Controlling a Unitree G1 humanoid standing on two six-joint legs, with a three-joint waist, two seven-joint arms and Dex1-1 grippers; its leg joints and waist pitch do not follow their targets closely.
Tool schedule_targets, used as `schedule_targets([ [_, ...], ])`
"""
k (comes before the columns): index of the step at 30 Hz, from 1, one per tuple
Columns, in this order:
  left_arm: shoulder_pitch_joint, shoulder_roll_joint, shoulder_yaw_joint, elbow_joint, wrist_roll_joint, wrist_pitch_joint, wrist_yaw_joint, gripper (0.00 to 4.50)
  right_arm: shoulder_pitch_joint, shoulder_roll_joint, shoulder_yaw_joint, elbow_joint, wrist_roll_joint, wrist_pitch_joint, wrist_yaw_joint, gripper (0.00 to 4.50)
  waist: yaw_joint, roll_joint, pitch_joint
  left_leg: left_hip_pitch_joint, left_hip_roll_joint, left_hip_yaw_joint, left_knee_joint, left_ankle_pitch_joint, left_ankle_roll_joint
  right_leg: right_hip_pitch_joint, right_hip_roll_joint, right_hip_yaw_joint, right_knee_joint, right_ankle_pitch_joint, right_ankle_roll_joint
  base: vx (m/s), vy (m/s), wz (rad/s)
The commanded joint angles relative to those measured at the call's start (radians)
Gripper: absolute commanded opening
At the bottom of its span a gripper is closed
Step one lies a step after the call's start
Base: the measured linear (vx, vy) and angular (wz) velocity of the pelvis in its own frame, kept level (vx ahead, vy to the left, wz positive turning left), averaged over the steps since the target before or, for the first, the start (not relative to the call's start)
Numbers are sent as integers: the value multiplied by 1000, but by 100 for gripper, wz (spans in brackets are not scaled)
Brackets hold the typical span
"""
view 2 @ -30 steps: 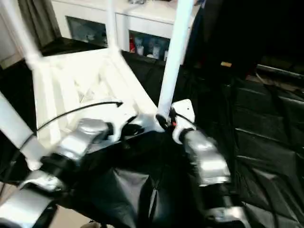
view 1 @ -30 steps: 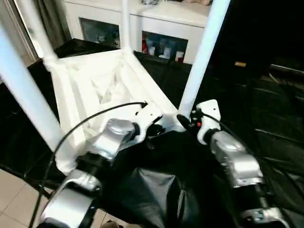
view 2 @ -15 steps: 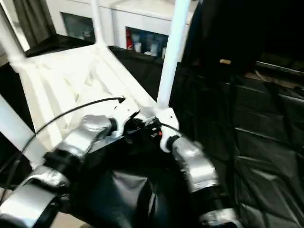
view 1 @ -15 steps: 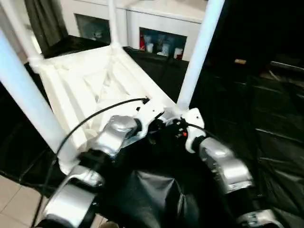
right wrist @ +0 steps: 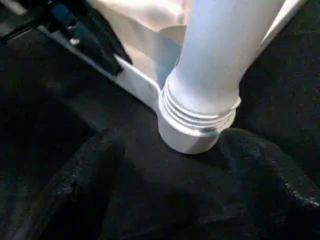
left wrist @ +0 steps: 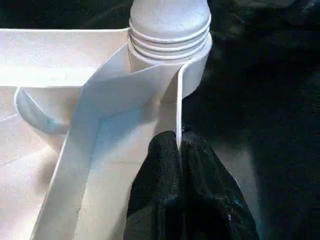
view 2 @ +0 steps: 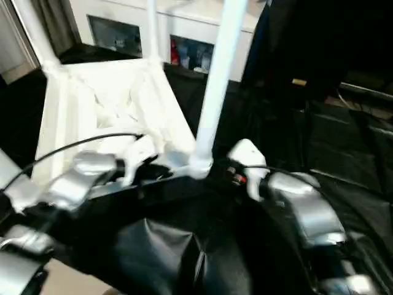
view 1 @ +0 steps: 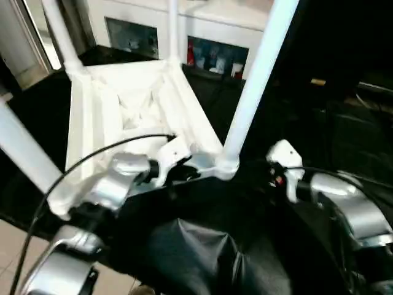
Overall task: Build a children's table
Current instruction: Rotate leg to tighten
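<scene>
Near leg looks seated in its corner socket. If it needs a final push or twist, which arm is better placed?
Probably the right. The right gripper is open, its fingers either side of the leg base, while the left gripper is shut on the tabletop rim, steadying it.

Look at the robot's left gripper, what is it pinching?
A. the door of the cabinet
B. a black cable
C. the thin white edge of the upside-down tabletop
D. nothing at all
C: in the left wrist view the left gripper has its two black fingers closed on the thin rim of the tabletop, just beside the corner socket with the leg in it.
</scene>
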Motion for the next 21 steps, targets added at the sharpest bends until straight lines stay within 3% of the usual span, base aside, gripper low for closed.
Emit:
schedule_targets([
  [1, 16, -18, -11, -50, -58, -10, -60, 0, -14, -13, -7, 4, -10, 6, -20, 400, 3, -13, -67, 13, 38, -14, -61, -220, 54, 47, -55, 41, -67, -331, -173, 0, 0, 0],
  [4, 35, -11, -21, -96, -76, -11, -95, 0, -18, -5, 17, 16, -16, 0, -21, 424, 5, -10, -68, 18, 39, -12, -59, -219, 49, 43, -54, 42, -65, -314, -181, 0, 0, 0],
  [12, 45, -11, -25, -131, -78, 3, -113, 0, -32, 48, 43, 24, -7, 10, -16, 424, 7, -11, -69, 13, 38, -14, -60, -204, 52, 48, -54, 41, -59, -283, -186, 0, 0, 0],
  [21, 50, -1, -18, -143, -71, 15, -118, 0, -36, 57, 47, 31, 1, 8, -7, 353, 11, -11, -70, 13, 36, -13, -57, -181, 58, 50, -53, 42, -54, -246, -195, 0, 0, 0],
])
